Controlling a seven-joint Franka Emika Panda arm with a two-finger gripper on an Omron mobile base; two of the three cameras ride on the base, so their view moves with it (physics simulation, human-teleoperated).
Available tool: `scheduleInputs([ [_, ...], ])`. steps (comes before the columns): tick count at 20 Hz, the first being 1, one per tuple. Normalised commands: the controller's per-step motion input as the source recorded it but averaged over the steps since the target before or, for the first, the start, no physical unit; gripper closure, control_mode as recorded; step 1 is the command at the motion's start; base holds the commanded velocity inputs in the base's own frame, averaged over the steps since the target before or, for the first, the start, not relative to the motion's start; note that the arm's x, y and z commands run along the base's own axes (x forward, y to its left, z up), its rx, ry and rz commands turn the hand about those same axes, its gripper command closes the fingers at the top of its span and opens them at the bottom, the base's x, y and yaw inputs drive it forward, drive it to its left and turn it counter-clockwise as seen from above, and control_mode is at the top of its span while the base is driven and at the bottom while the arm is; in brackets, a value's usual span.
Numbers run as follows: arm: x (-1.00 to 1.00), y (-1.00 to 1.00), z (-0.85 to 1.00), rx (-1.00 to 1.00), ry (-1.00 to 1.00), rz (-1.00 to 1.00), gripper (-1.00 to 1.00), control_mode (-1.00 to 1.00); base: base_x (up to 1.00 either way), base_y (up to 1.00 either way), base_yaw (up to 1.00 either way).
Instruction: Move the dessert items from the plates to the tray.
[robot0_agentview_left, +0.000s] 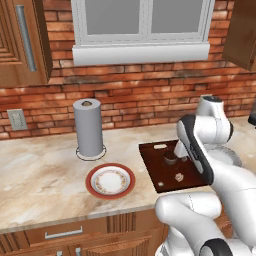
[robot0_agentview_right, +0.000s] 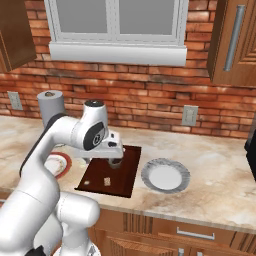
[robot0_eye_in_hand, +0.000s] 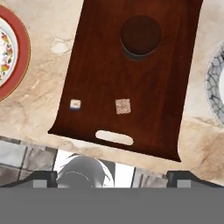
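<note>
So in the left base view, the cupcake (robot0_agentview_left: 170, 158) and tan piece (robot0_agentview_left: 178, 177) both sit on the tray (robot0_agentview_left: 150, 165). Right base view: grey plate (robot0_agentview_right: 165, 176) bare. Hand view: gripper (robot0_eye_in_hand: 113, 175) spread wide, holding nothing, above the tray. Dropping carelessly could bump the cupcake off.

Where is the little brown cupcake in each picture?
Left base view: the cupcake sits on the tray, right of centre, beside the arm.
Right base view: cupcake on the tray's far part, just under the hand.
Hand view: cupcake near the top.
Shared landmark: the red-rimmed plate.
</note>
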Motion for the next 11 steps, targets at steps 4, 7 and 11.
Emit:
scheduleInputs([
  [4,-0.18,0.00,0.20,0.00,-0.08,-0.06,-1.00,-1.00,0.00,0.00,0.00],
  [7,-0.09,0.00,0.06,0.00,-0.08,-0.06,-1.00,-1.00,0.00,0.00,0.00],
  [11,-0.15,-0.01,0.00,0.00,-0.08,-0.10,-1.00,-1.00,0.00,0.00,0.00],
])
